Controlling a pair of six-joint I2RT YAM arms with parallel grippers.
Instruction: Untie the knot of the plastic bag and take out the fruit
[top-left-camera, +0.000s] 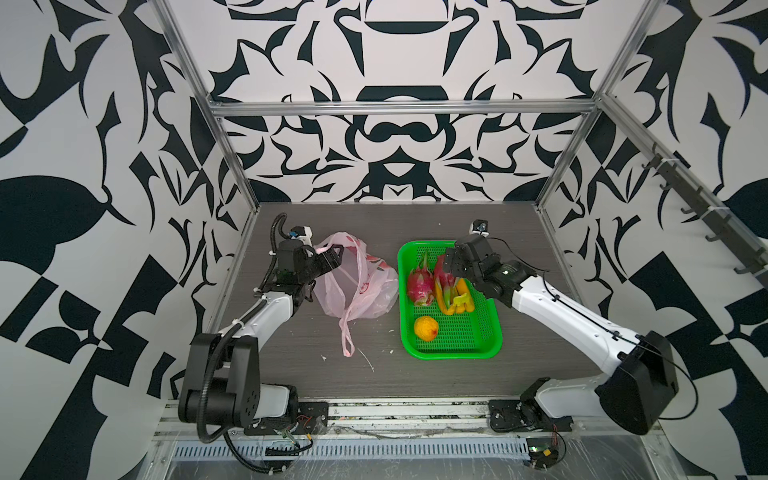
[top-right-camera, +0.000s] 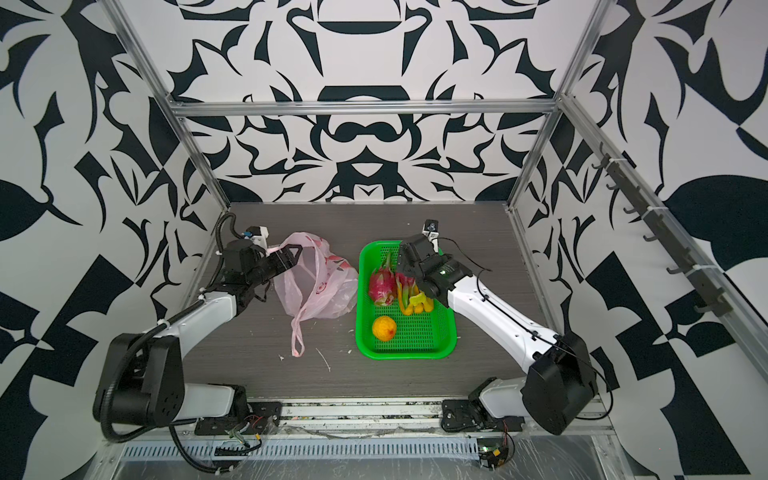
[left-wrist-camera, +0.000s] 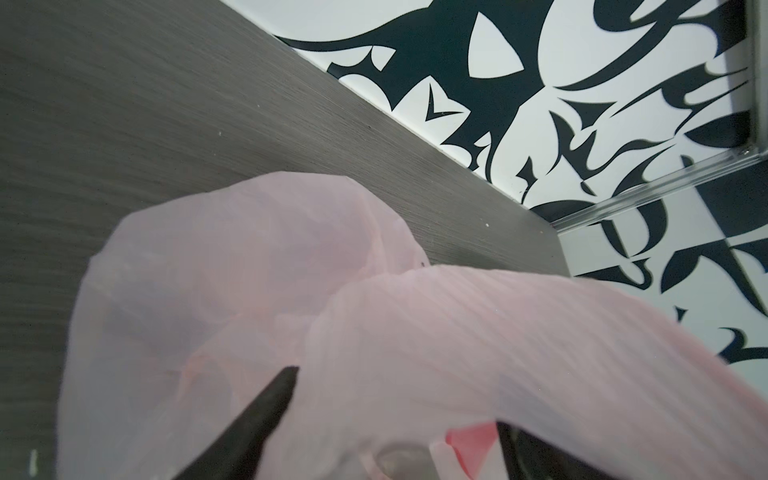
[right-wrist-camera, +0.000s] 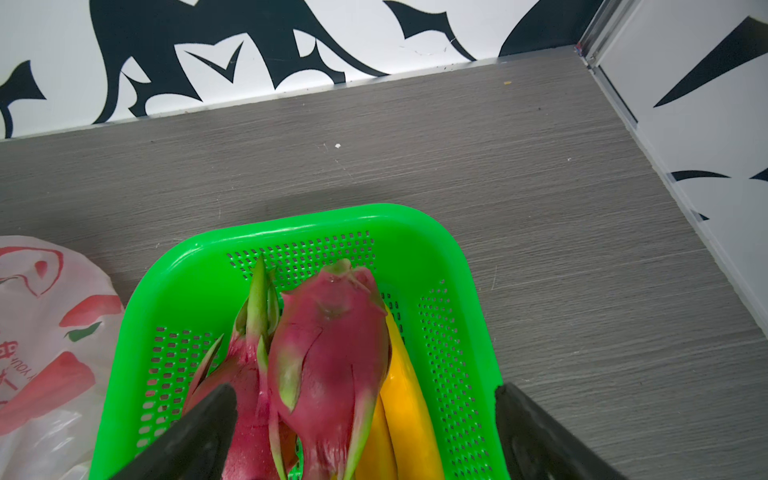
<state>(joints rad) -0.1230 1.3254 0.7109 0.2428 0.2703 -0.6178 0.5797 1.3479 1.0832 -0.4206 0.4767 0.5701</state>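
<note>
Currently, the left gripper (left-wrist-camera: 397, 397) has its jaws well apart. Pink film of the bag (left-wrist-camera: 249, 291) lies between and over the fingers (left-wrist-camera: 266, 415), and neither finger pinches it. The left wrist view shows this gap. Both top views add what that view hides:
- a handle strap (top-left-camera: 324, 249) lies against the far finger of the left gripper (top-left-camera: 334, 258);
- the body of the bag (top-left-camera: 365, 291) sags on the table (top-left-camera: 415, 374) just beyond the jaws;
- a handle loop (top-left-camera: 347, 336) trails loose, away from the jaws toward the arm bases.

The right gripper (right-wrist-camera: 363, 390) has its jaws spread to full width and holds nothing. One dragon fruit (right-wrist-camera: 332, 353) lies between the fingers, with a clear gap to one of them. The second dragon fruit (right-wrist-camera: 245, 374) lies at the other finger; whether they touch cannot be told. The bananas (right-wrist-camera: 405, 407) lie alongside, inside the jaw span. All rest in the green basket (right-wrist-camera: 291, 220). The right wrist view also shows the red print on the bag (right-wrist-camera: 41, 332), just beside the basket and outside the jaws.

The top views alone show the round orange fruit (top-left-camera: 426, 327), in the same basket (top-left-camera: 457, 353) behind the right gripper (top-left-camera: 451, 262), toward its arm base.
</note>
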